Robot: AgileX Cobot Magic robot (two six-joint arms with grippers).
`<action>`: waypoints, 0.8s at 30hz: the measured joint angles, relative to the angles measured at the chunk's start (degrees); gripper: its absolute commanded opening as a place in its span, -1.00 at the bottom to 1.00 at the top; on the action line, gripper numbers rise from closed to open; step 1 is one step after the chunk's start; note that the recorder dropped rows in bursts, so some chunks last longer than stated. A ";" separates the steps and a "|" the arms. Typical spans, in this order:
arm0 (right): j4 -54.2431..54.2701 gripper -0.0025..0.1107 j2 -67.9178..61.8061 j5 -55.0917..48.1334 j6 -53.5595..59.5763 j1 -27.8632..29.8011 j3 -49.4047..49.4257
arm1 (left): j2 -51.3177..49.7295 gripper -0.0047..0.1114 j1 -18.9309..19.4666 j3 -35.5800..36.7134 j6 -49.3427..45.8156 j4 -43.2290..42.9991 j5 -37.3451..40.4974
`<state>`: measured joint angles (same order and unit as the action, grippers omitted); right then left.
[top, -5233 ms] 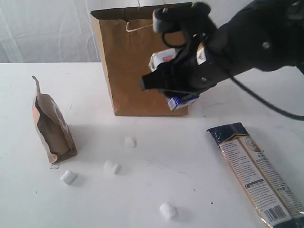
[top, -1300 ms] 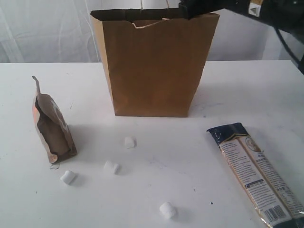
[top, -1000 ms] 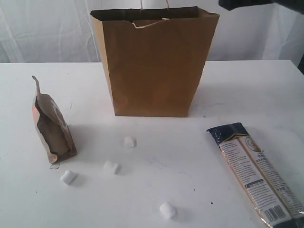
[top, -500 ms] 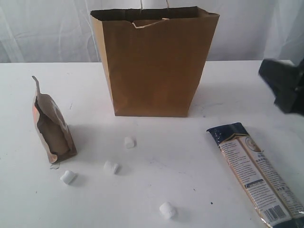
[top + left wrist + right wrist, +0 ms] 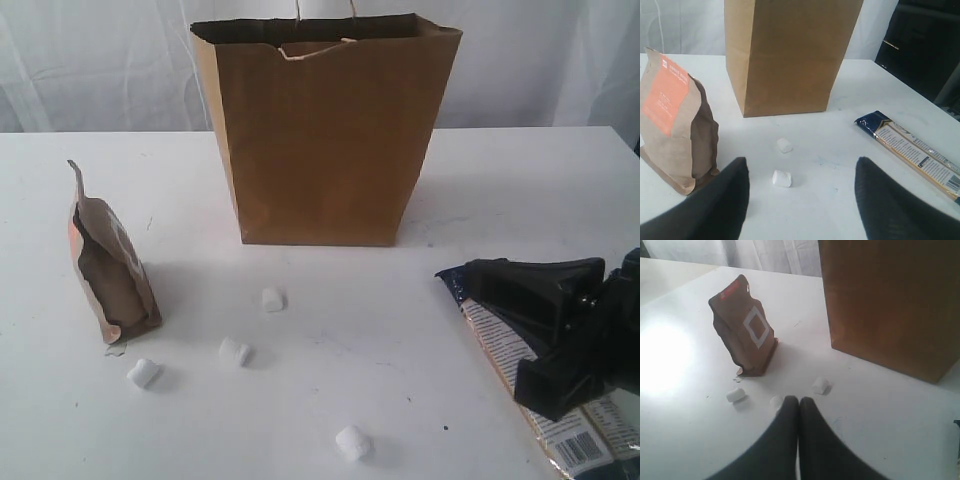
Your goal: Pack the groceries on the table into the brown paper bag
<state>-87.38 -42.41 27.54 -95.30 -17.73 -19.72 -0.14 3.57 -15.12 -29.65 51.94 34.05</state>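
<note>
The brown paper bag (image 5: 325,130) stands upright and open at the back of the table (image 5: 420,330). A brown pouch (image 5: 108,275) stands at the left. Several white marshmallows lie in front of the bag, among them one (image 5: 272,299) nearest it and one (image 5: 352,442) at the front. A long noodle pack (image 5: 575,445) lies at the right, partly hidden by my right gripper (image 5: 478,276), which hangs well above the table, shut and empty (image 5: 799,400). My left gripper (image 5: 801,161) is open well above the table, a marshmallow (image 5: 782,178) just ahead between its fingers, untouched. It does not show in the exterior view.
In the left wrist view the pouch (image 5: 675,120) stands close beside one finger and the noodle pack (image 5: 912,150) lies off to the other side. A white curtain hangs behind the table. Dark equipment (image 5: 925,45) stands past the table's far right edge.
My right gripper moved level away from the bag's right corner and shut its jaws. The blue-white carton it held earlier is out of sight.
</note>
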 measured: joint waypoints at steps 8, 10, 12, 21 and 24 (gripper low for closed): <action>0.00 -0.96 0.00 -1.51 0.00 0.00 0.00 | 0.00 0.19 0.00 0.00 0.00 0.00 0.00; 0.00 -0.96 0.00 -1.51 0.00 0.00 0.00 | 0.00 0.19 0.00 0.00 0.00 0.00 0.00; 0.00 -0.96 0.00 -1.51 0.00 0.00 0.00 | 0.00 0.19 0.00 0.00 0.00 0.00 0.00; 0.00 -0.96 0.00 -1.51 0.00 0.00 0.00 | 0.00 0.19 0.00 0.00 0.00 0.00 0.00; 0.00 -0.96 0.00 -1.51 0.00 0.00 0.00 | 0.00 0.19 0.00 0.00 0.00 1.32 0.00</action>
<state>-87.38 -42.41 26.04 -95.30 -17.73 -19.72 -0.14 3.57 -15.12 -29.65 53.26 34.05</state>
